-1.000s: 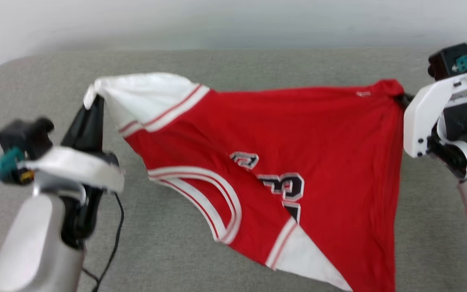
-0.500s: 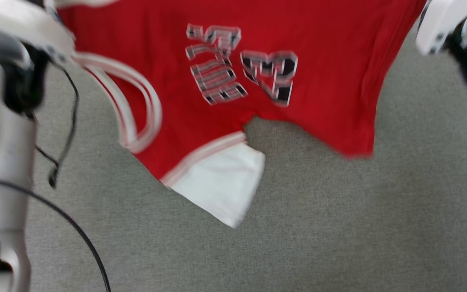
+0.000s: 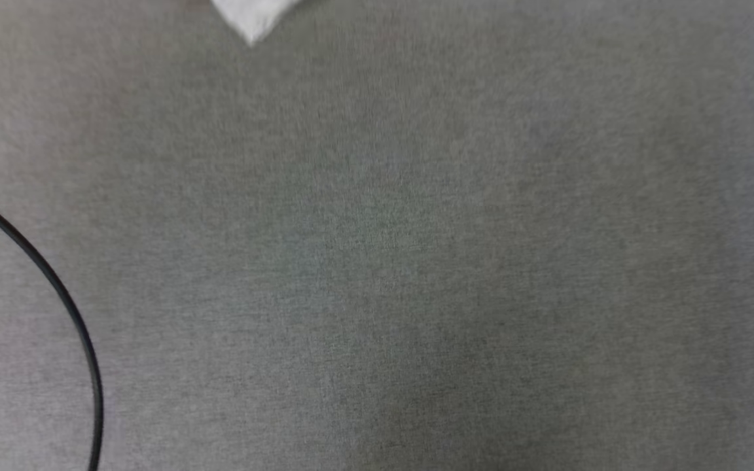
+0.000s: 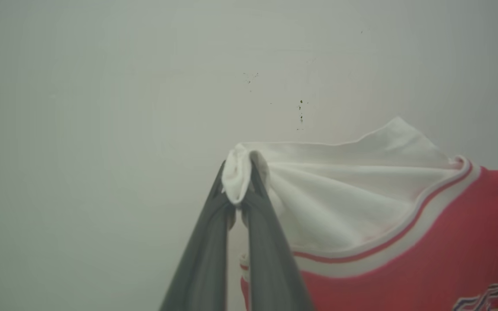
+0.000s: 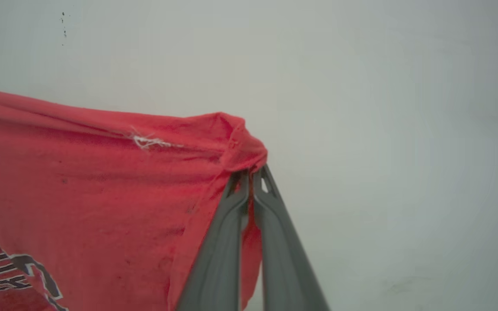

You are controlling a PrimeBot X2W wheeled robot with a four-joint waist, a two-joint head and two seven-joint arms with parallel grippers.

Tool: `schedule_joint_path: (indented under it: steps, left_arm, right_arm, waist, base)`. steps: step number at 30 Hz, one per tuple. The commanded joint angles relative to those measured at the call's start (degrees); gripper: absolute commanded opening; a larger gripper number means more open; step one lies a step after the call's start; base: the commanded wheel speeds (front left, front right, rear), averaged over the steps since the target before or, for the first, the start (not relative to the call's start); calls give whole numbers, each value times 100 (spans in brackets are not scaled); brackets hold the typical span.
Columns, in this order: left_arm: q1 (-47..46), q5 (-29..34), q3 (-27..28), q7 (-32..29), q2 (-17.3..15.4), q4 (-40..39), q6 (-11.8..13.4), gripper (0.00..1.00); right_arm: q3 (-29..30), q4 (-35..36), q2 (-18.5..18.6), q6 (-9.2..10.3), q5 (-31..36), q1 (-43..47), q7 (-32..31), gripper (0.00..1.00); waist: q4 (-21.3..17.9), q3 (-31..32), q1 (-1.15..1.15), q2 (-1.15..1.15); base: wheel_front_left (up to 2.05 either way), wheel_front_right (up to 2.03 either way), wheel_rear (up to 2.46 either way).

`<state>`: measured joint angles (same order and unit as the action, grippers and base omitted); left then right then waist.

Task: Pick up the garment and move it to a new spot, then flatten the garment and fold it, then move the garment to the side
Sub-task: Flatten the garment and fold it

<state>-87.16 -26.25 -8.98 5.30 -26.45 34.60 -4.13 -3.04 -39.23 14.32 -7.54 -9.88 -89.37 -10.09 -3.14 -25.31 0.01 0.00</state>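
I hold the shirt [image 5: 80, 172] at 12 o'clock: left claw [image 4: 239, 181] clamped on its sleeve, right claw [image 5: 250, 177] on a red corner; shallow bites may slip.

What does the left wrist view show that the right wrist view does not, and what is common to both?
Left wrist view: the left hand, shut on the bunched white sleeve of the bright red jersey-style T-shirt, with red-and-white striped trim below it. Right wrist view: the right hand, shut on a plain red corner of the shirt, beside a small loose white thread. Both: red cloth held up, part of the dark white-outlined letters, and a pale blank wall behind.
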Motion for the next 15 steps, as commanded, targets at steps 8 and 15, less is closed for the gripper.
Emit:
schedule_joint_path:
  steps: [8, 15]
  left_arm:
    - [-864, -31, -92, 102, -12, 327, -144, 0]
    - [-585, -280, -86, 319, 86, 732, -229, 0]
  right_arm:
    - [60, -188, -35, 9, 152, -762, 56, 0]
    - [-158, -485, -46, 9, 2, -582, 171, 0]
  waist:
    - [90, -1220, -1, 0]
    - [147, -1585, -1, 0]
  base:
    - [0, 0, 0]
    - [0, 0, 0]
